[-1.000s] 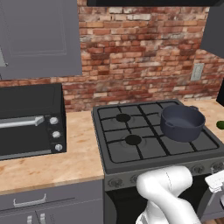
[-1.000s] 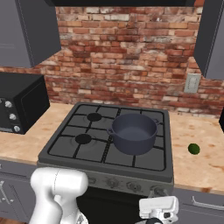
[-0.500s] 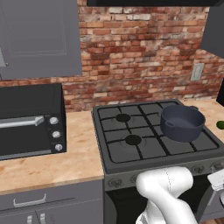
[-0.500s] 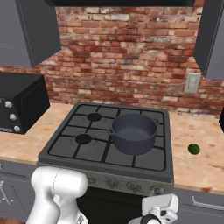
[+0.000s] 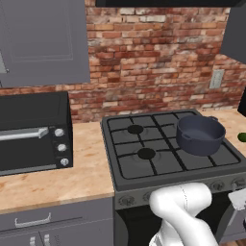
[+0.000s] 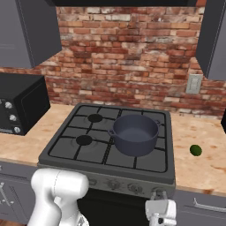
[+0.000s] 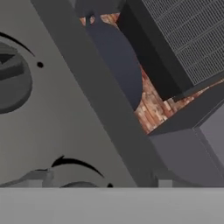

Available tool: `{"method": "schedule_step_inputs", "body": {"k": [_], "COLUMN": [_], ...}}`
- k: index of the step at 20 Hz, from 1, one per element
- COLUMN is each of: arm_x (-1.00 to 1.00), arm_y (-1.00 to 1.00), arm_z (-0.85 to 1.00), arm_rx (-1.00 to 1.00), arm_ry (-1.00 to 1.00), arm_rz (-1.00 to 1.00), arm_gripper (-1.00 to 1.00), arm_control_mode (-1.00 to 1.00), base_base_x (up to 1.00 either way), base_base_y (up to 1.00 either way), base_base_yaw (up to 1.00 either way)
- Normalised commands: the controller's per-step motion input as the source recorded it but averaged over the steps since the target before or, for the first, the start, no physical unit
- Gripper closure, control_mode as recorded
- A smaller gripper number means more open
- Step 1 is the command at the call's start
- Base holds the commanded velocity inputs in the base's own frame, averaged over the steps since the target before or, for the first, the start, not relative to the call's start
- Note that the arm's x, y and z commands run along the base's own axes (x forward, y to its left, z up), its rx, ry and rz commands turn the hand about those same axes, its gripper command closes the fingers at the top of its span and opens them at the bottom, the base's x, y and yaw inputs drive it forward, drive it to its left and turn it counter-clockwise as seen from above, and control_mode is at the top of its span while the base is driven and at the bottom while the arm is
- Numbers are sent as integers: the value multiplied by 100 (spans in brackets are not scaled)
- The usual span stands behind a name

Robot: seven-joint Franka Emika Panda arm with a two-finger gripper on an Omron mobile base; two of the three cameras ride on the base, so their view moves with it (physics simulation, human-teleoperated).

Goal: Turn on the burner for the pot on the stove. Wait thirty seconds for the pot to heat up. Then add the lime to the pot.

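The dark blue-grey pot point(image 5: 199, 134) point(image 6: 133, 133) stands on the stove point(image 5: 158, 168) point(image 6: 84, 154), on the right front grate section. To the right of the stove, the small green lime point(image 6: 195, 150) point(image 5: 242, 137) lies on the wooden counter. My gripper point(image 6: 160, 197) point(image 5: 239, 196) is low in front of the stove's knob row, pointing at the right-hand knob point(image 6: 157, 192). In the hand view a knob point(image 7: 74, 174) sits between the widely spaced fingertips point(image 7: 43, 177), and the jaws look open. A second knob point(image 7: 13, 81) is at the left, with the pot point(image 7: 116, 61) seen from below.
A black countertop oven point(image 5: 31, 132) point(image 6: 20, 106) stands on the counter left of the stove. Behind runs a brick wall with an outlet point(image 6: 193, 84), and grey cabinets point(image 5: 43, 41) hang above. Drawer fronts point(image 5: 53, 226) flank the range below.
The hand has rolled and shifted slightly at the stove's front panel. The pot and the lime have not moved.
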Motion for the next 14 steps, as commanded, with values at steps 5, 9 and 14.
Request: {"method": "schedule_step_inputs", "body": {"k": [5,9,14], "arm_x": [-76,-75,-81], "arm_y": [-57,-56,-22], "arm_z": [100,100,100], "arm_rx": [0,0,0], "arm_ry": [-10,1,24], "arm_rz": [-3,-10,-9], "arm_gripper": [-100,-100,-100], "arm_control_mode": [-100,-100,-100], "base_base_x": [0,0,0], "base_base_y": [0,0,0], "base_base_yaw": [0,0,0]}}
